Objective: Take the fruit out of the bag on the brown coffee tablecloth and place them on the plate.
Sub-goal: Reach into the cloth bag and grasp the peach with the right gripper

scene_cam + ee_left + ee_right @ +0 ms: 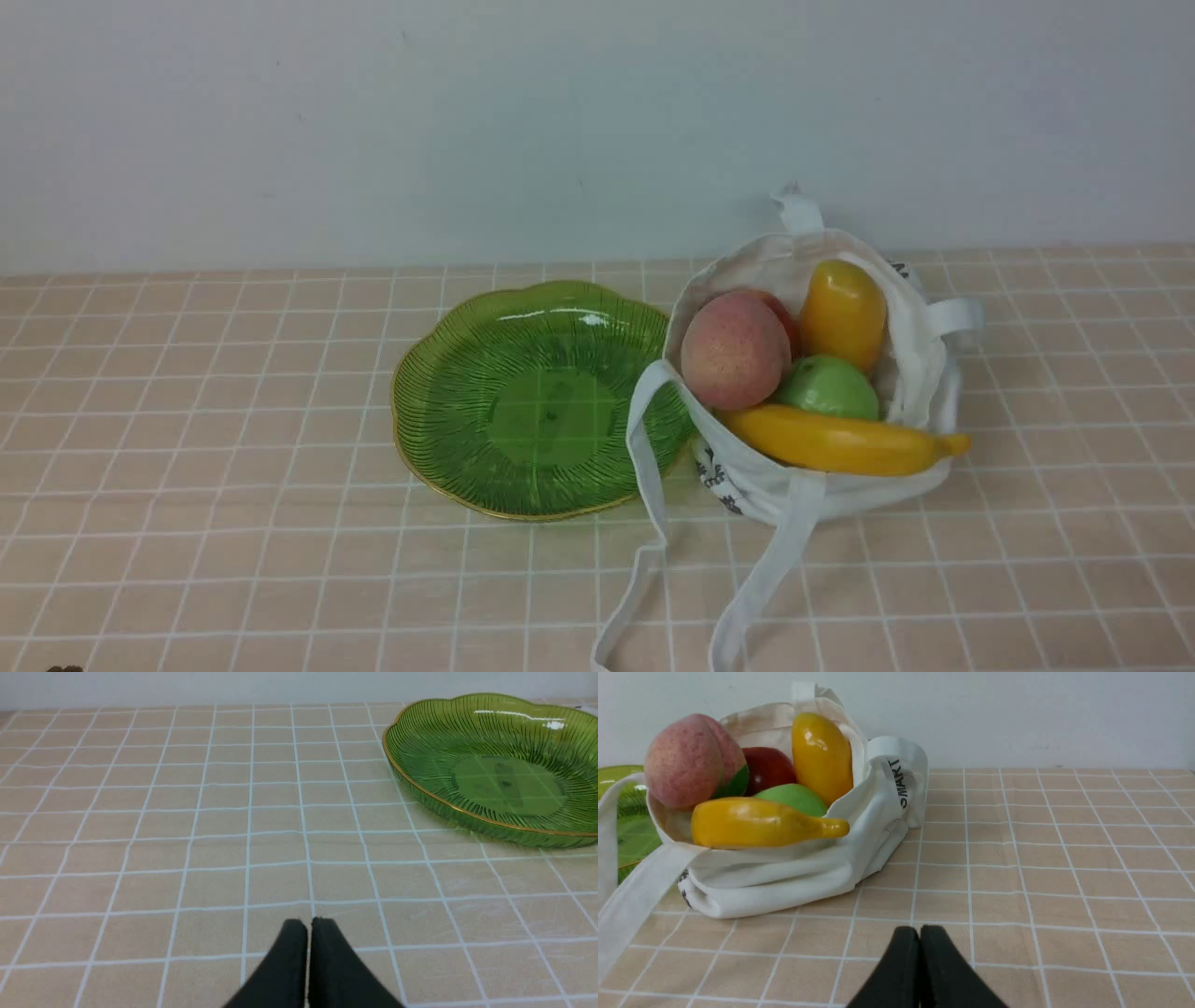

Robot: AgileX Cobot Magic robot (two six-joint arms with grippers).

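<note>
The white cloth bag [840, 485] lies open on the tan grid tablecloth [233, 448], right of the green ribbed plate [523, 401]. In the bag are a pink-red peach [735, 350], a red apple [768, 769] mostly hidden behind it, a yellow-orange mango [843, 314], a green apple [829, 387] and a banana [840, 441]. The plate holds nothing. Neither gripper shows in the front view. My left gripper [309, 924] is shut and empty, low over the cloth, well short of the plate [490, 765]. My right gripper [920, 931] is shut and empty, short of the bag [794, 877].
Two long white strap handles [653, 523] trail from the bag toward the near edge of the cloth. A pale wall [467, 121] stands close behind the plate and bag. Bare cloth spreads left of the plate and right of the bag.
</note>
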